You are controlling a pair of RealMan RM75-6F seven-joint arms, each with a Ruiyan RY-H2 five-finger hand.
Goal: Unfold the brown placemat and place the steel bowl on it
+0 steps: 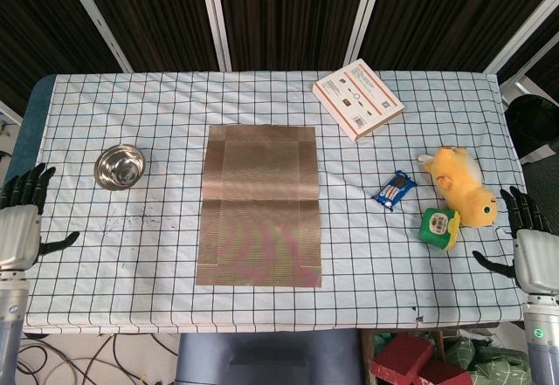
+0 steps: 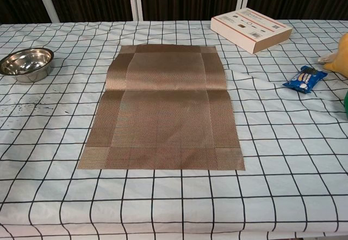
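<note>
Your table (image 1: 79, 254) wears a white cloth with a dark grid. The brown placemat (image 1: 259, 205) lies flat and fully opened in the middle, long side running away from you, one crease across it above the halfway line. Nothing sits on it.

The box (image 1: 357, 98) is at the far right, white top with red edge and printed icons; the writing is too small to read. The yellow plush toy (image 1: 462, 188) lies near the right edge. Your left hand (image 1: 19, 228) hangs off the near left edge of the table, palm side down, fingers (image 1: 26, 184) spread and pointing away from you, thumb out to the right, holding nothing. Your right hand (image 1: 527, 245) is off the near right edge, same pose mirrored, fingers apart, empty, just beside the plush toy. Neither hand shows in the chest view.

The steel bowl (image 1: 120, 166) stands upright on the cloth left of the placemat, well apart from it and from your left hand. The green packet (image 1: 438, 226) touches the plush toy's near side; label unreadable. The blue snack packet (image 1: 394, 189) lies between placemat and plush toy, print unreadable.
</note>
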